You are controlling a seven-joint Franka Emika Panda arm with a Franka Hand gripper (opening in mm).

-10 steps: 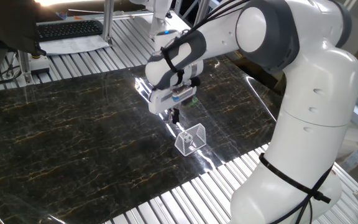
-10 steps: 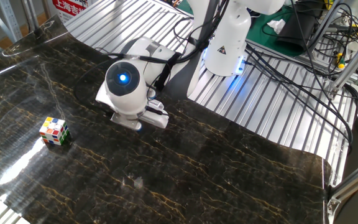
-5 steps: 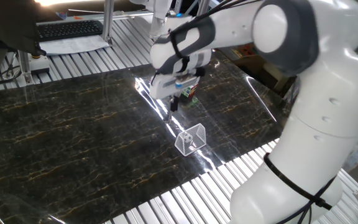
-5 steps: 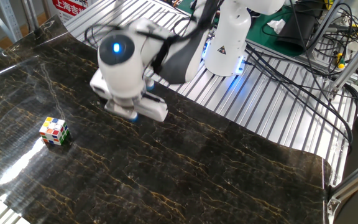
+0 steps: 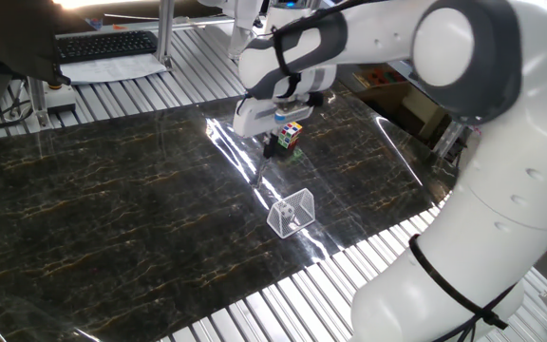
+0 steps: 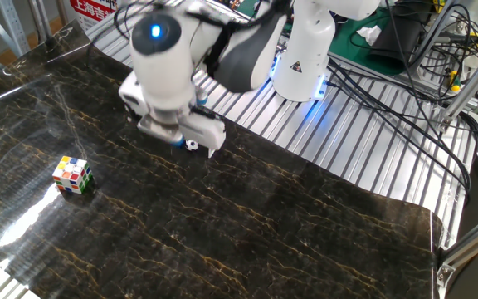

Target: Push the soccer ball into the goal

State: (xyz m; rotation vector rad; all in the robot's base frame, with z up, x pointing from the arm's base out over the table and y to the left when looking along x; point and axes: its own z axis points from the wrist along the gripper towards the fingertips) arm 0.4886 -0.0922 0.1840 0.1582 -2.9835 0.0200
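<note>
- Surface: a dark marbled sheet lying over ribbed metal slats, filling the middle of both views.
- Arm: a white Franka arm; in one fixed view it enters from the right of the frame and bends toward upper centre.
- Claw: dark fingers point down below the white hand, raised above the surface at upper centre. The jaws are shut.
- Soccer ball: a tiny white ball with black patches, inside the goal on the surface.
- Goal: a small silvery wire wedge with see-through netting, standing on the surface just below centre, apart from the claw.
- Rubik's cube: multicoloured, on the surface just right of the claw; in the other fixed view it sits at the left.
- Keyboard: dark, at upper left beyond the surface.
</note>
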